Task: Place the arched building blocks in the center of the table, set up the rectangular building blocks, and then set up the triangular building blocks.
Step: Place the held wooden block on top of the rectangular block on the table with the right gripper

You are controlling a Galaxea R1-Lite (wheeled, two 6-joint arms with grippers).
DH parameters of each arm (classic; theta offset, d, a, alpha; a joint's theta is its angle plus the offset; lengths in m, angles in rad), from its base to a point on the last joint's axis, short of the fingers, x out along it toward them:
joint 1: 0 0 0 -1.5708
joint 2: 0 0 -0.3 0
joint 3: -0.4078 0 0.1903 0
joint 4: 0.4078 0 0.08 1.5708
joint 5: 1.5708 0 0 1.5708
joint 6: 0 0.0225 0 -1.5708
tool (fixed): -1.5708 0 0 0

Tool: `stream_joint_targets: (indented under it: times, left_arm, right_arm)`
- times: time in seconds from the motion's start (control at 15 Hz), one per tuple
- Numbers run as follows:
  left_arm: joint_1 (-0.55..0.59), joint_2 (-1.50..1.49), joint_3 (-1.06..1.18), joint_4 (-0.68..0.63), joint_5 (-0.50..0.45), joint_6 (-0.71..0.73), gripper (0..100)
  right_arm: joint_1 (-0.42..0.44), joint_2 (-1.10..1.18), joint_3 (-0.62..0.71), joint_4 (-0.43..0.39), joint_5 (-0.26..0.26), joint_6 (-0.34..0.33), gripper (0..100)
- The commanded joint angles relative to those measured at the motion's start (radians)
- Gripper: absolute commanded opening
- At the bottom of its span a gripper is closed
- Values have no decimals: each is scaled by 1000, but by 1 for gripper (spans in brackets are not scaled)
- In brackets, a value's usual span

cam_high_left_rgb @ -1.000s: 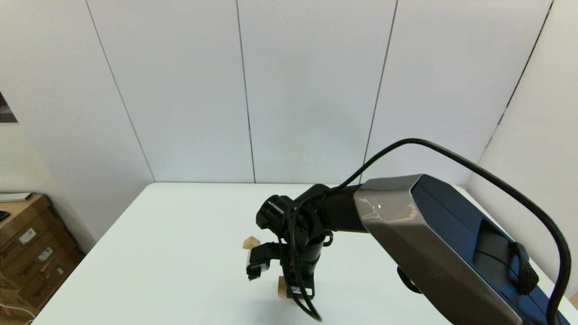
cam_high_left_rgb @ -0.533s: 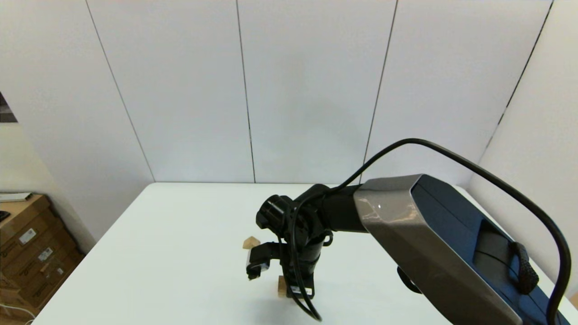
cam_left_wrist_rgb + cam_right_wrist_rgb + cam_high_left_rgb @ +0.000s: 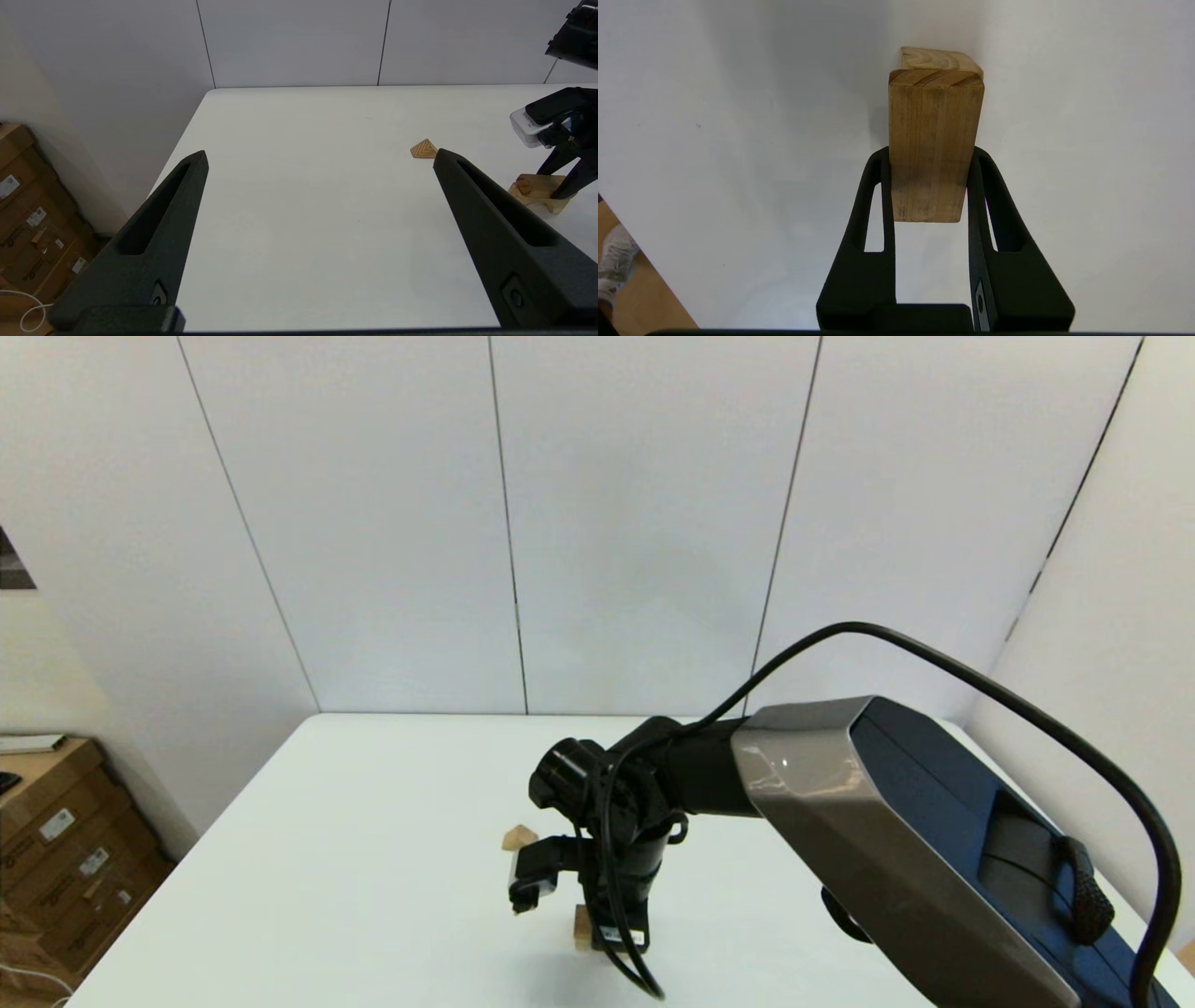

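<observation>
My right gripper (image 3: 930, 177) is clamped on the rectangular building blocks (image 3: 934, 140), one finger pressed against each long side of the slab. From my right wrist I see the slab's broad grained face running out past my fingertips, its far end cut showing curved growth rings. Just beyond that end, and lower, a second piece of pale wood peeks out; I take it for the arched building blocks (image 3: 941, 59), though only a small patch of its top shows there.

From my left wrist the same spot appears from the side: the arched building blocks (image 3: 537, 192) sit on the table (image 3: 303, 210) with the curved cut-out facing down, and my right gripper (image 3: 567, 179) stands over them, its black fingers reaching down to the block's top. The slab itself shows between those fingers in that view, lying on top of the arch.

In the head view my right arm reaches in over the near middle of the table (image 3: 327, 859), and only a sliver of wood (image 3: 583, 928) shows beside the wrist.

The triangular building blocks (image 3: 519, 837) lie apart from this, farther from me and to my left, resting on the white surface with the peak up.

My left gripper (image 3: 320, 156) hangs above the table's left part with its fingers spread wide, holding nothing.
</observation>
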Motion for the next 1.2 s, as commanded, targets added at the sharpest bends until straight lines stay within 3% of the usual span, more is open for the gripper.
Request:
stream_joint_targets:
  times: [0.07, 1.13, 1.2]
  left_arm:
    - [0, 1, 0, 0, 0, 0, 100]
    - [0, 1, 0, 0, 0, 0, 100]
    - [0, 1, 0, 0, 0, 0, 100]
  right_arm:
    - [0, 1, 0, -2, -1, -4, 0]
    - [0, 1, 0, 5, -3, -3, 0]
    - [0, 1, 0, 5, -3, -1, 100]
